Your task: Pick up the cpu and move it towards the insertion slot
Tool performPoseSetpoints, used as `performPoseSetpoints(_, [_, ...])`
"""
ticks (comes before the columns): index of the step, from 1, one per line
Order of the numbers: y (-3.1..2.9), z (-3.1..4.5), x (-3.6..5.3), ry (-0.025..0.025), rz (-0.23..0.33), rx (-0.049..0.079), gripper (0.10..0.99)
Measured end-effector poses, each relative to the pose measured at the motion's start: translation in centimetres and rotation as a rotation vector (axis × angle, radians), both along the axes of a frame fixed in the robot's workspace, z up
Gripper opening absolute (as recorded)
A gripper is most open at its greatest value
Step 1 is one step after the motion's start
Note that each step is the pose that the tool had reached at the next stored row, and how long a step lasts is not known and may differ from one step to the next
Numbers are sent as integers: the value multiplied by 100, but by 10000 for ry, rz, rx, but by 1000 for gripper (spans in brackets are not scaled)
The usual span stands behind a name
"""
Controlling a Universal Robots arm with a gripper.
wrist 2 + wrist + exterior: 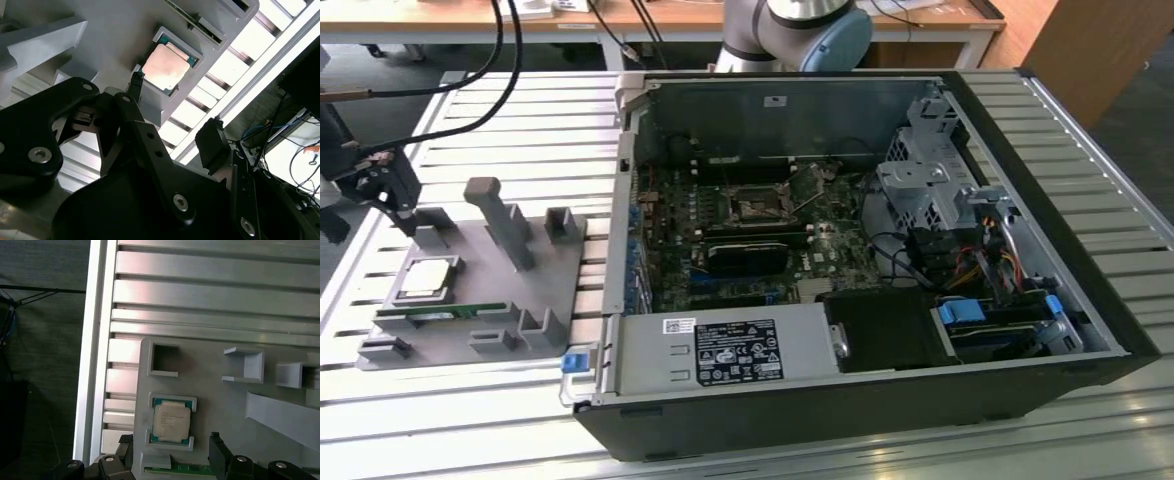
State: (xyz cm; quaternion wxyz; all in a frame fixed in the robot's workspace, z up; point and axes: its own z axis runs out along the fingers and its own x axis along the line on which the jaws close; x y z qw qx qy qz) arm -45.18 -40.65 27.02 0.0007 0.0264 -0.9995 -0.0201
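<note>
Gripper, spread wide, hovers above cpu.

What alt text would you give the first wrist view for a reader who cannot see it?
The cpu lies flat in a square recess of a grey holder, silver top up. The open claw hangs near it, one dark finger to each side. The holder rests on a slatted metal table.

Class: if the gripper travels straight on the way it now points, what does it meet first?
Probably the cpu, seated in the grey holder: in the first wrist view it lies between the open jaws of the gripper. Depth is unclear.
</note>
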Motion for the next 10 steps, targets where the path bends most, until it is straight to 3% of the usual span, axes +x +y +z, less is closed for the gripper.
performPoseSetpoints(10, [0,-160,-1,-1,0,0,706])
